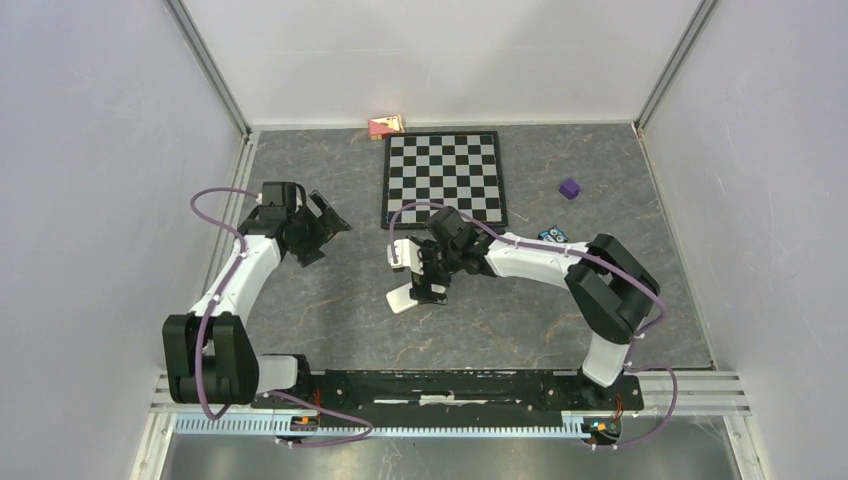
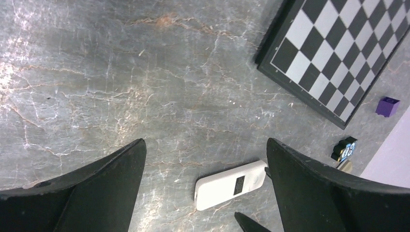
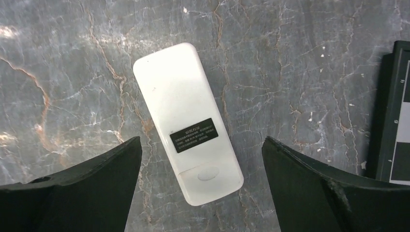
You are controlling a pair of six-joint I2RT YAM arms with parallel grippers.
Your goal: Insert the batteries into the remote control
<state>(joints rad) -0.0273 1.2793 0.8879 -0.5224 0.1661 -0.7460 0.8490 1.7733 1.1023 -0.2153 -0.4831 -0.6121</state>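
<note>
Now, right claw [image 3: 201, 145]: spread wide, pointed down over remote control [image 3: 188, 123], gripping nothing.
Left claw [image 2: 205, 145]: released, raised, well apart.
Remote control: back up on table [image 3: 72, 72], cover on.

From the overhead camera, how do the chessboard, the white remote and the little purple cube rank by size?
1. chessboard: by far the largest.
2. remote control: much smaller, and only partly visible.
3. purple cube: smallest.
</note>
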